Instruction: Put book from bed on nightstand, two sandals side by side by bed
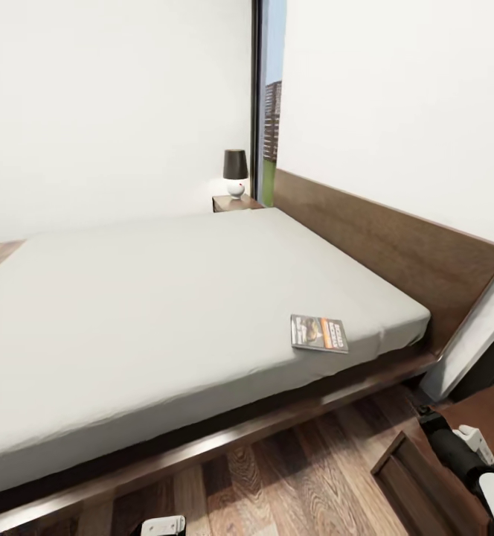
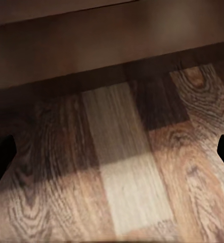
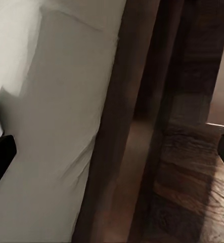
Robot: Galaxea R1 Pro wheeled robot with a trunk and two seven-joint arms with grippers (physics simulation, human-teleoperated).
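Pale grey bed (image 1: 165,298) holds the book (image 1: 319,333) near its headboard (image 1: 396,246).

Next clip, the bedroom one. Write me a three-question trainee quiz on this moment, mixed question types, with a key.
1. True or false: the book lies on the nightstand.
2. What stands on the far nightstand? A) a lamp B) a vase C) a clock
3. Fill in: the left gripper looks down at the wooden ____.

Key: 1. False, it lies flat on the bed, near the headboard end. 2. A. 3. floor.
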